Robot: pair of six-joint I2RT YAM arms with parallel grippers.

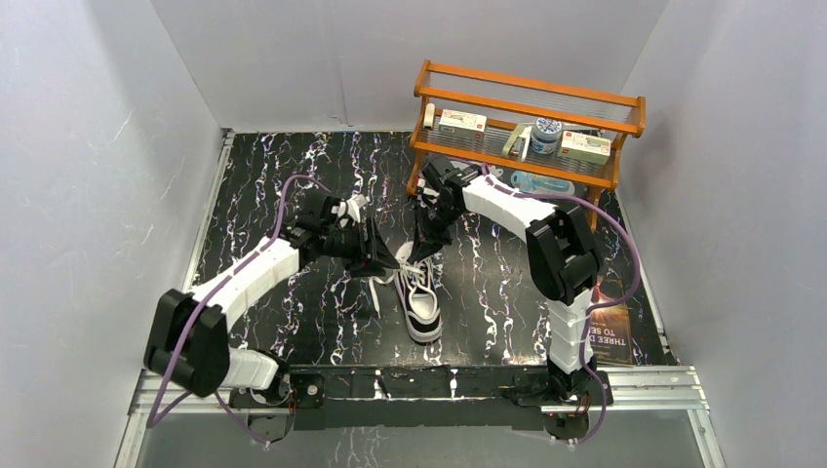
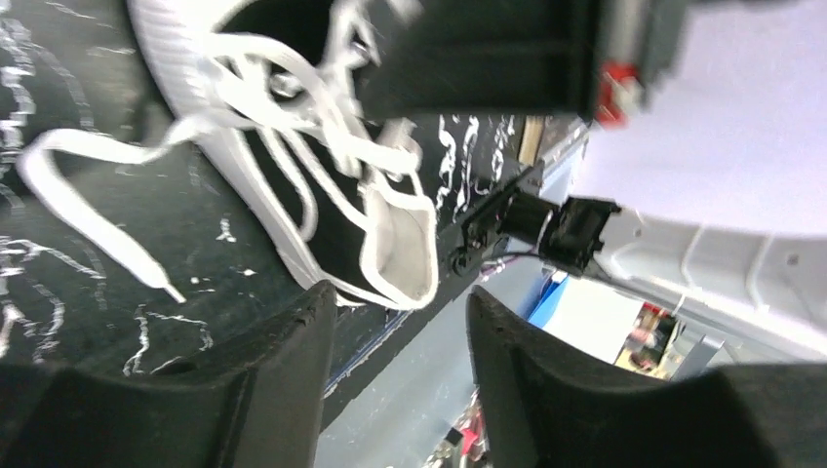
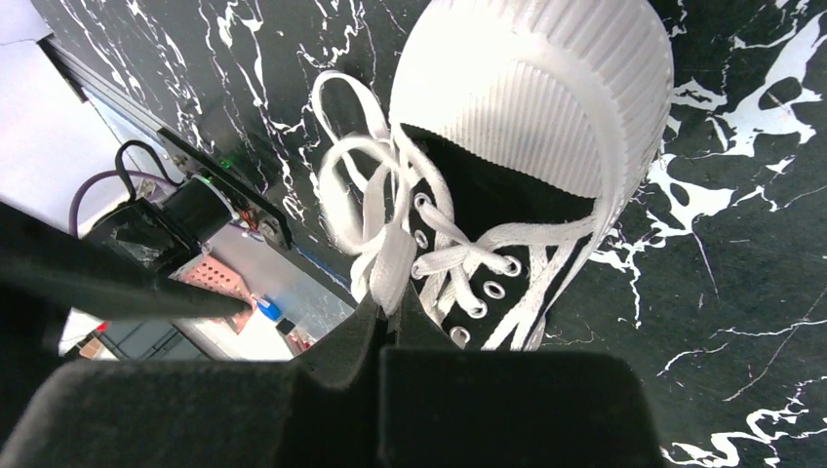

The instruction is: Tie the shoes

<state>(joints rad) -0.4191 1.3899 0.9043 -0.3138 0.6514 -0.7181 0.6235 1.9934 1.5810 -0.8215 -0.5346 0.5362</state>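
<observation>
Lace pinched in right gripper needs steady tension off sneaker while empty, spread left gripper catches free lace.

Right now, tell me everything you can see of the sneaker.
The sneaker is small, black canvas with a ribbed white rubber toe cap, white sole, white lining and metal eyelets. It sits on the black marbled table, untied. Its long white laces spill loosely to one side; the right claw is shut on one strand, while the left claw is open, apart from it.
</observation>
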